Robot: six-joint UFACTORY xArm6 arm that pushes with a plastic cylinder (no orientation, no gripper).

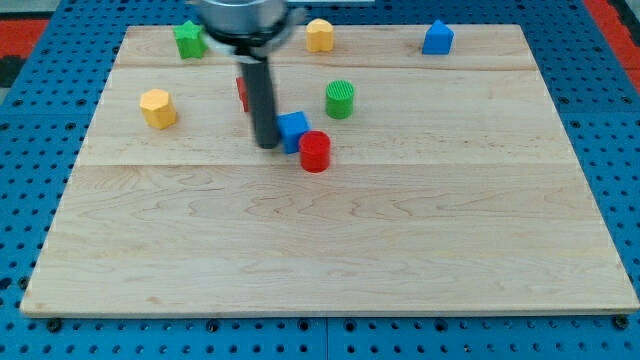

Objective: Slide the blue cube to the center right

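Now the blue cube sits left of centre, touching the red cylinder at its lower right. My tip, a bare rod without jaws, presses its left side. Push rightward, steering clear of the cylinder and green cylinder.

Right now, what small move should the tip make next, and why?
Probably a short push toward the view's right. My tip sits against the left side of the blue cube, so it is already behind it for that direction. The red cylinder touches the cube's lower right and may get dragged along.
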